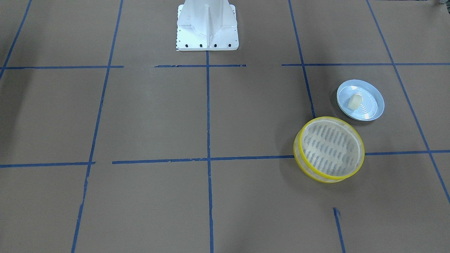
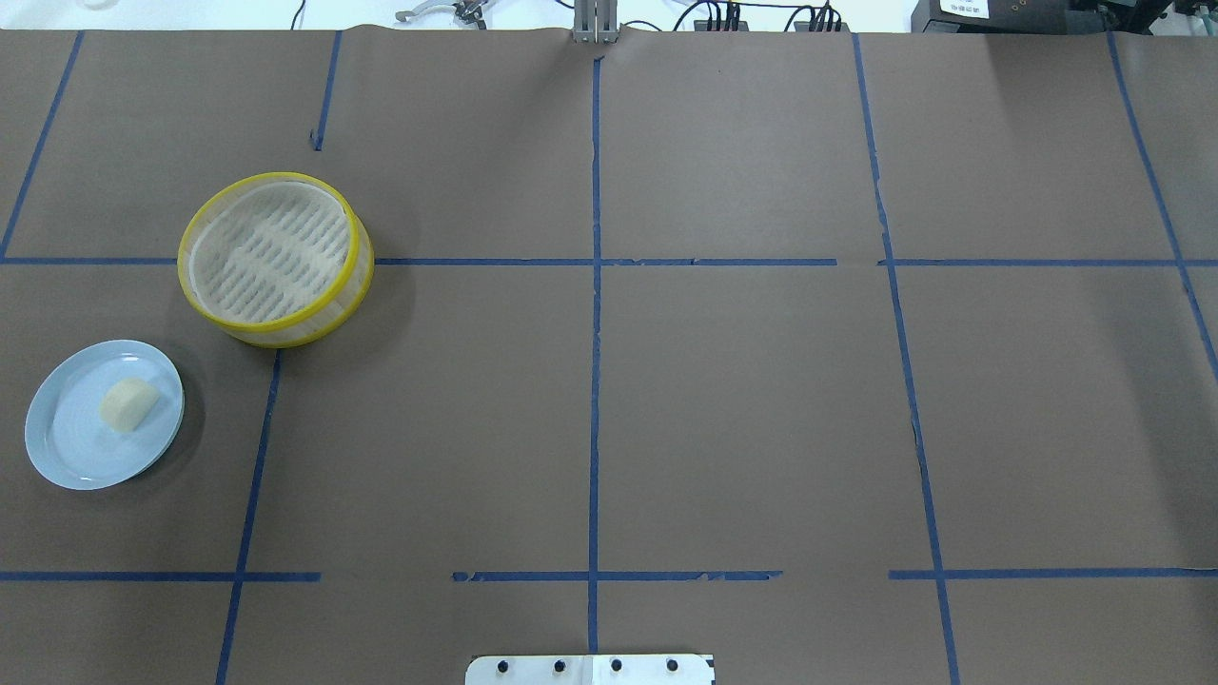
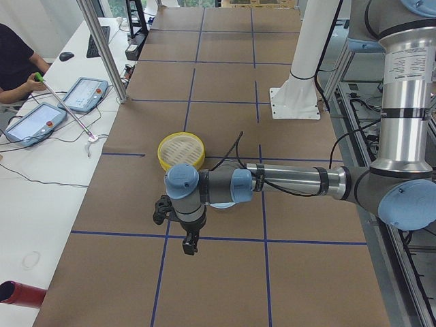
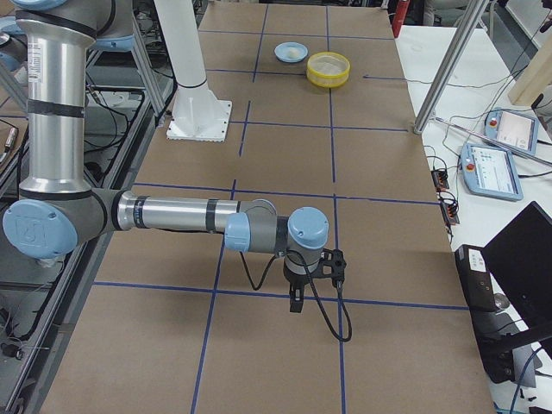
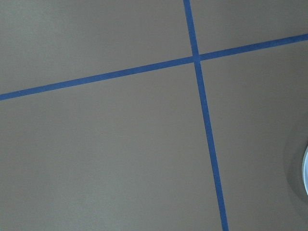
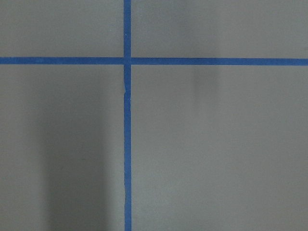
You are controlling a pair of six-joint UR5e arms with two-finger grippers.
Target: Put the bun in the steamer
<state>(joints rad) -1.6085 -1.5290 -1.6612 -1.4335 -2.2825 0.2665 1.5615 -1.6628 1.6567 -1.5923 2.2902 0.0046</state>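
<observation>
- The bun [image 2: 128,403] lies on a pale blue plate [image 2: 67,457], toward 2 o'clock of its centre, outside the steamer [image 2: 360,281].
- From overhead, the plate sits at 7 o'clock of the steamer, apart from it, on the brown surface [image 2: 742,400].
- The left gripper [image 3: 190,246] hangs near the plate; how its jaws stand cannot be told.
- The right gripper [image 4: 296,304] hangs well apart from both; its jaws cannot be judged either.
- A mark on its arm's blue cap [image 4: 33,226] is too small to read.
</observation>
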